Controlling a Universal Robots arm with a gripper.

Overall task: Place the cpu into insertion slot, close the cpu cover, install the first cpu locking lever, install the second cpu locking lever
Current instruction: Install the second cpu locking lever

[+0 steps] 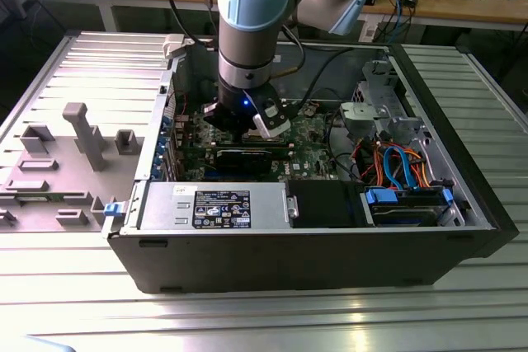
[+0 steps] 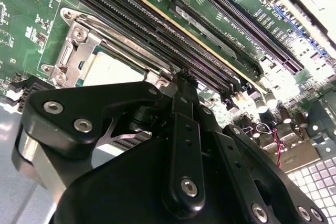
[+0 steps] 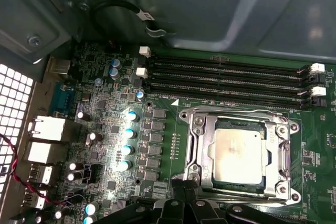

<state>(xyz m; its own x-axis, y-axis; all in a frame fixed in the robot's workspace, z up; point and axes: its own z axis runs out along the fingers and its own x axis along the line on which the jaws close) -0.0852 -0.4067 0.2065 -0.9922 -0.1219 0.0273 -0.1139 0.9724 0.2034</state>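
The cpu (image 3: 239, 154) sits in the insertion slot (image 3: 212, 178) under the closed cpu cover (image 3: 201, 147), the gripper (image 3: 181, 203) at its seven o'clock corner, closed and empty.

An open black computer case (image 1: 330, 261) is lying on the ribbed metal desk (image 1: 247, 319). Orange and blue cables (image 1: 396, 162) are curling beside a blue drive bay (image 1: 408, 204). Long black memory slots (image 3: 226, 80) are running across the green motherboard (image 3: 105, 103). Grey fixtures (image 1: 82, 133) are standing toward the exterior view's left.
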